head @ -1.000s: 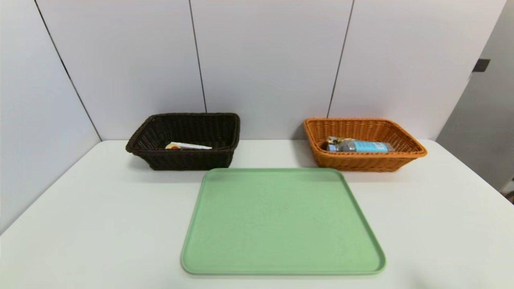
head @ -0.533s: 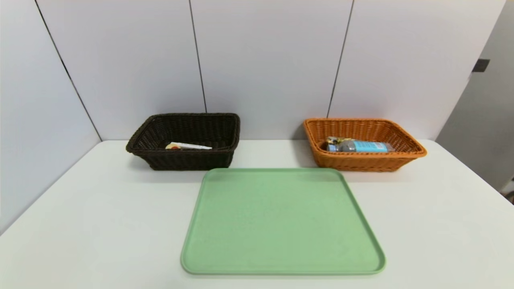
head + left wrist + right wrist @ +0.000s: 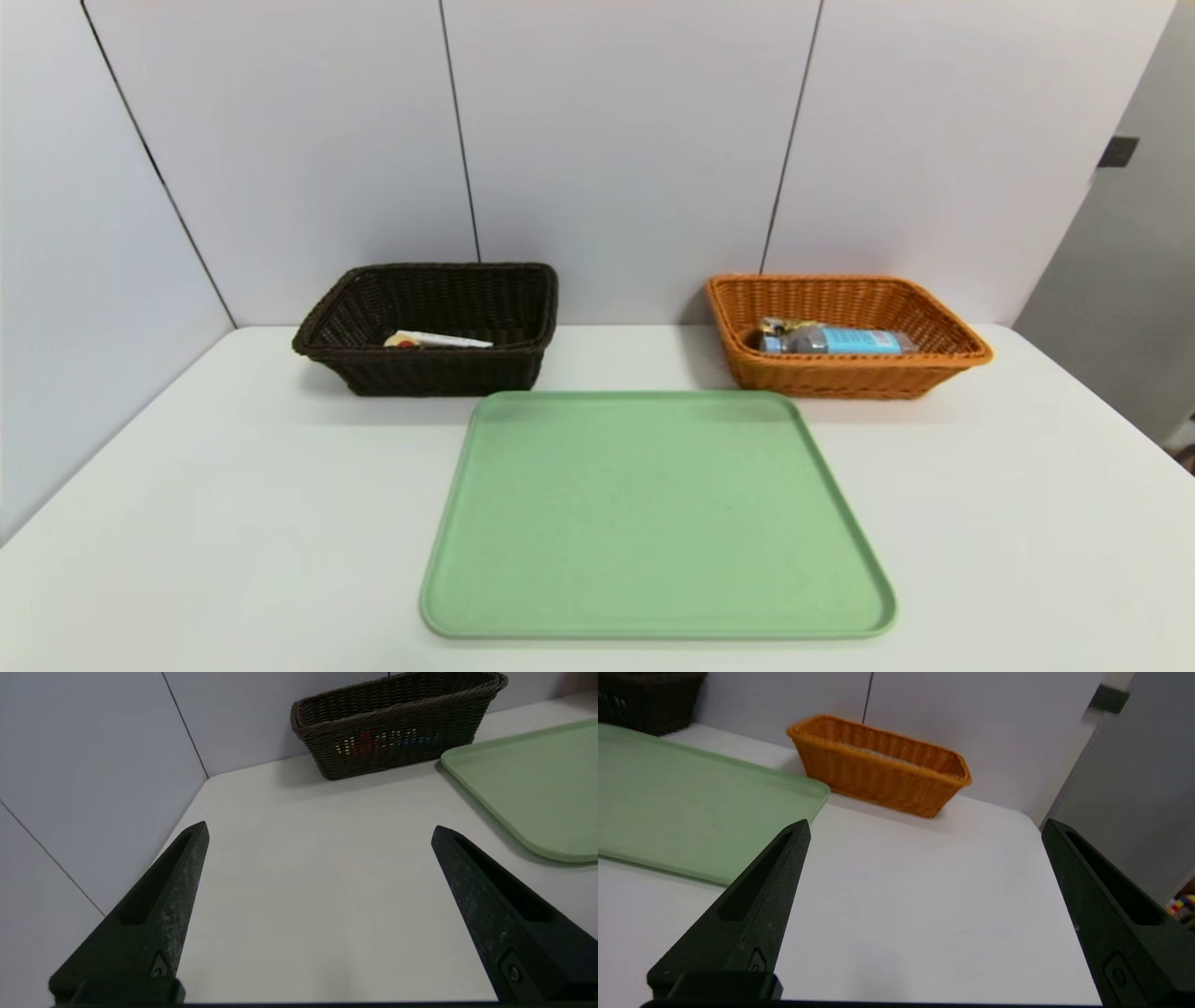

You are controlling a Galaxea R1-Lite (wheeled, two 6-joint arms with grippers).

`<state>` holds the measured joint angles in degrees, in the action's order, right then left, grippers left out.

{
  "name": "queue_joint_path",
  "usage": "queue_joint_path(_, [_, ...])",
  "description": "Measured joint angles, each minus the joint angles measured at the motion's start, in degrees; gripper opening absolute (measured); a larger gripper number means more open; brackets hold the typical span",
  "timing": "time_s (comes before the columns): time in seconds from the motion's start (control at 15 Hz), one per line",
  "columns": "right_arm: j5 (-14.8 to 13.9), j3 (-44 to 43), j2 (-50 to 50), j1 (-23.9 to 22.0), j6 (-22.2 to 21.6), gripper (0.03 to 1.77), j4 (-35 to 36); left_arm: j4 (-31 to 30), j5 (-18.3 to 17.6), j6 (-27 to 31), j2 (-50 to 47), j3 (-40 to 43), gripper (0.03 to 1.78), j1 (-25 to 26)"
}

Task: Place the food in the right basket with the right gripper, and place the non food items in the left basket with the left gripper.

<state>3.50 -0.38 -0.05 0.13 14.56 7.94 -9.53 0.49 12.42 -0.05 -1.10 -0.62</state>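
Head view shows a flat pale-green plastic tray (image 3: 653, 513) bare at the middle of the white bench (image 3: 233, 523). At the far left sits a dark brown wicker basket (image 3: 429, 369) holding a white tube (image 3: 437, 340); at the far right an orange wicker basket (image 3: 845, 378) holds a clear bottle with a blue label (image 3: 836, 340) beside a crinkled wrapper (image 3: 778, 326). The left tool (image 3: 317, 833) hangs spread over bare bench near the left edge; the right tool (image 3: 924, 828) hangs spread over bare bench right of the tray.
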Motion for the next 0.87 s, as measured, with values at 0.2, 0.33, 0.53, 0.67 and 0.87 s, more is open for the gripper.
queue_joint_path(0.2, [-0.69,-0.09,-0.05,0.02,-0.34,1.71,-6.75,6.92,-3.46,-2.51,-0.05,0.99,1.69,0.05])
queue_joint_path(0.33, [-0.72,0.24,-0.05,0.02,-0.87,1.71,-5.41,8.00,-3.35,-3.41,-0.06,1.02,1.69,0.05])
queue_joint_path(0.53, [-0.91,0.33,-0.05,0.02,-0.54,1.71,-5.41,7.97,-2.85,-8.51,-0.06,1.10,1.69,0.05])
queue_joint_path(0.67, [-0.83,0.35,-0.05,0.02,-0.83,1.71,-5.41,7.97,-2.24,-10.58,-0.06,1.10,1.69,0.07])
queue_joint_path(0.87, [-0.69,0.38,-0.05,0.02,-1.00,1.71,-5.41,7.97,-1.33,-11.48,-0.05,1.10,1.69,0.07])
